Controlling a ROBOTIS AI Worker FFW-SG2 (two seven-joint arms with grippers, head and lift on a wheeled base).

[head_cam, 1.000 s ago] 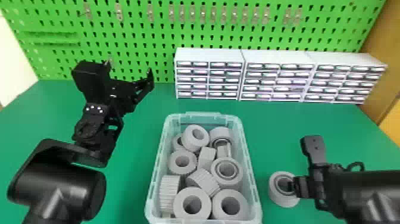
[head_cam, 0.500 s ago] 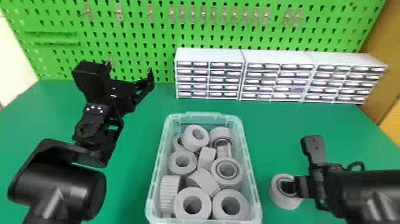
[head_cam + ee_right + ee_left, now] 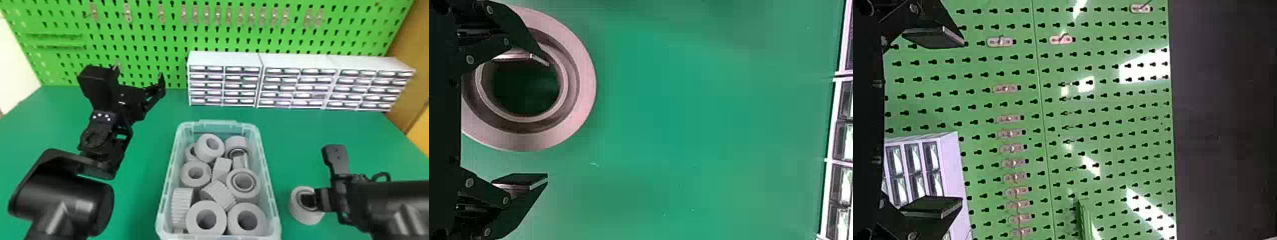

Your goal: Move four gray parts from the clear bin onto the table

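Right gripper (image 3: 548,121) spread wide, empty, one finger (image 3: 514,25) at the ring's (image 3: 584,90) hole: best straight up, no dragging! Left gripper (image 3: 962,122) gapes, empty.

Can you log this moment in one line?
Gray ring-shaped part: on green table, beside clear plastic bin; right jaws: open, one over part's hole; left jaws: open, empty

Looks matt on the gray part (image 3: 304,217) at the right gripper (image 3: 320,175); looks ribbed on another gray part (image 3: 181,204), between the two grippers, inside smooth, translucent plastic of the clear bin (image 3: 271,191). Appears smooth on the table (image 3: 297,143) below. Gleams glossy on the pegboard (image 3: 1145,70) beyond the left gripper (image 3: 139,71), metallic on its hooks (image 3: 1012,148).
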